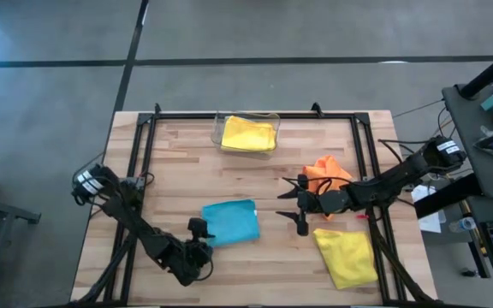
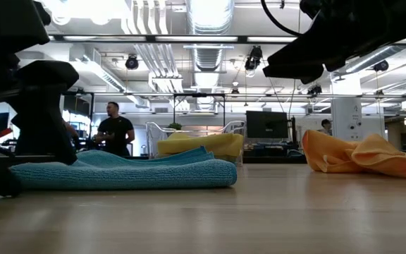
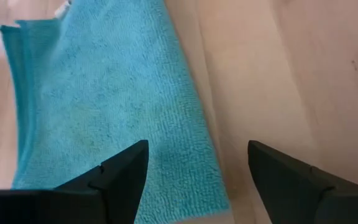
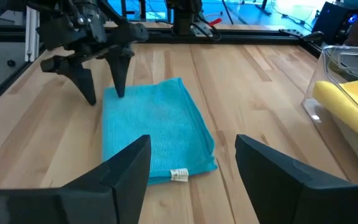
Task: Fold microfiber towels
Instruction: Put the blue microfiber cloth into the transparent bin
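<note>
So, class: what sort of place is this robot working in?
Probably a robotics lab or workshop: exposed ceiling ducts, a monitor on a bench behind, and a framed wooden table with two robot arms.

A robotics lab or industrial workshop was indicated. Exposed ventilation ducts (image 2: 210,28) and pipes were seen under a high ceiling, monitors (image 2: 266,127) and equipment racks stood behind the wooden counter (image 1: 187,180), and a person (image 2: 115,130) was seen standing among workstations on a concrete floor (image 1: 50,94).

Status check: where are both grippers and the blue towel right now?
Left gripper open, fingertips at folded blue towel, nothing held. Right gripper open, empty, beside orange towel. Nothing in the way.
</note>
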Available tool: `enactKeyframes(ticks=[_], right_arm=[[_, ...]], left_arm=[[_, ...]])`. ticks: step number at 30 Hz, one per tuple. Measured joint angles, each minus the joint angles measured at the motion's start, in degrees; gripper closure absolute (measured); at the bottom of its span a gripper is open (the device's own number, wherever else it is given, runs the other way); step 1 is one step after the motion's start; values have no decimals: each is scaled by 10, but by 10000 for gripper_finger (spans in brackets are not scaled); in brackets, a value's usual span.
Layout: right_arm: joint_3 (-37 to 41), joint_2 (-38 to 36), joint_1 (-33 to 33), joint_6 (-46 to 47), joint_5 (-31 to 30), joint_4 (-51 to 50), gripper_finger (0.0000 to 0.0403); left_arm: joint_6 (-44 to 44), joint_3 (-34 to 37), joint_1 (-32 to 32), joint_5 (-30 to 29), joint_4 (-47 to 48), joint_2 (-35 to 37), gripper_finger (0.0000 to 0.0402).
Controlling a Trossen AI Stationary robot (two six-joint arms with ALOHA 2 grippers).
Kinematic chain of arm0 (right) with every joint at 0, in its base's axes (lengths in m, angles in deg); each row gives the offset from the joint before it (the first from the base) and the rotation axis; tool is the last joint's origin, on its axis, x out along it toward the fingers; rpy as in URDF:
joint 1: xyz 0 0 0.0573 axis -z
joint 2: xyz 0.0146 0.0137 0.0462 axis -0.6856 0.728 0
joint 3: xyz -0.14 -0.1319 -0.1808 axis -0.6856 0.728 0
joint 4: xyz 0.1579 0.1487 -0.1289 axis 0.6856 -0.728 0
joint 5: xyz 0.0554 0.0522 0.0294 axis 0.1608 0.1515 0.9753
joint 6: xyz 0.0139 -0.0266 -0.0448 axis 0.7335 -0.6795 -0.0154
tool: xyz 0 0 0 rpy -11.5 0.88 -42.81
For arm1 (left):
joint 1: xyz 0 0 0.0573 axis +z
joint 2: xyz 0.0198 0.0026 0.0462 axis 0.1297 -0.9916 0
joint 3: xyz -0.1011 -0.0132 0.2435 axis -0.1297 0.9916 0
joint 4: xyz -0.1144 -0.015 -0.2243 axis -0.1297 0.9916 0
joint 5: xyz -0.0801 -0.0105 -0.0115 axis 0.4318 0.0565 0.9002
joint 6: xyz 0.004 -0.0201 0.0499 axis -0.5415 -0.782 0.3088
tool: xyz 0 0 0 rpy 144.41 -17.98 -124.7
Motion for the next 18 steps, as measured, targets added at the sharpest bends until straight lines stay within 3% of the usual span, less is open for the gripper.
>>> enactKeyframes(ticks=[7, 10, 13, 18], right_arm=[[-8, -1, 0, -1, 1, -2, 179], [-22, -3, -4, -10, 46, -24, 179], [-35, -5, -15, -43, 125, -39, 179], [-39, 12, -33, -54, 136, -28, 179]], left_arm=[[0, 1, 0, -7, 1, -18, 142], [-1, 2, 0, -8, 5, -19, 150], [-1, 2, 0, -5, 5, -19, 171], [1, 3, 0, -7, 10, -20, 228]])
